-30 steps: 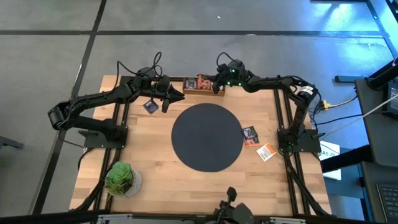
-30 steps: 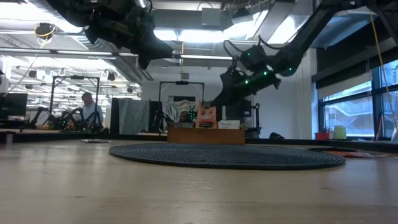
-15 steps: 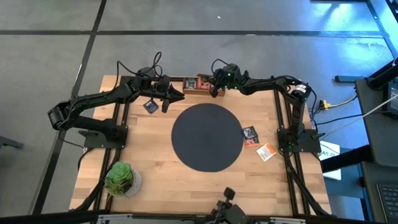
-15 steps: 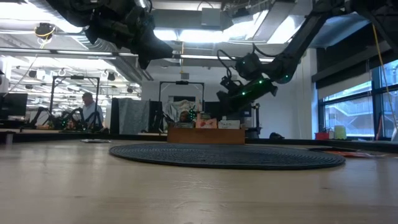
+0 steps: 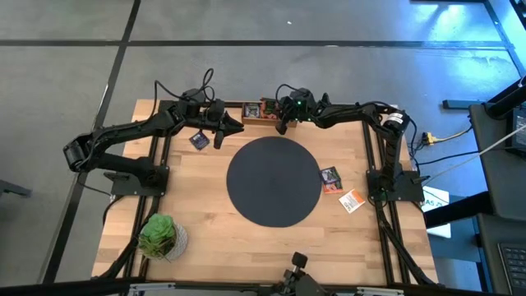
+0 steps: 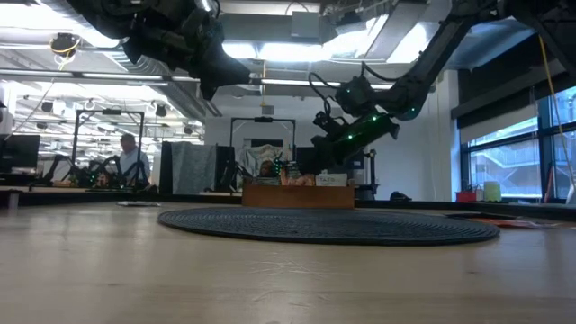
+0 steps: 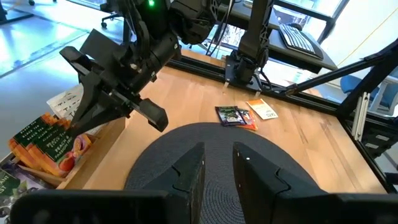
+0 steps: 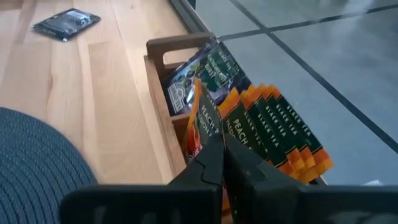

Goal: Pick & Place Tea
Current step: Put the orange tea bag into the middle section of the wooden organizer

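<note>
Left gripper hovers at ten o'clock off the black round mat, jaws slightly parted, empty, beside a dark tea packet lying on the table; right gripper at twelve o'clock, jaws closed, tips among the tea packets standing in the wooden box; two more packets lie at three o'clock.
</note>
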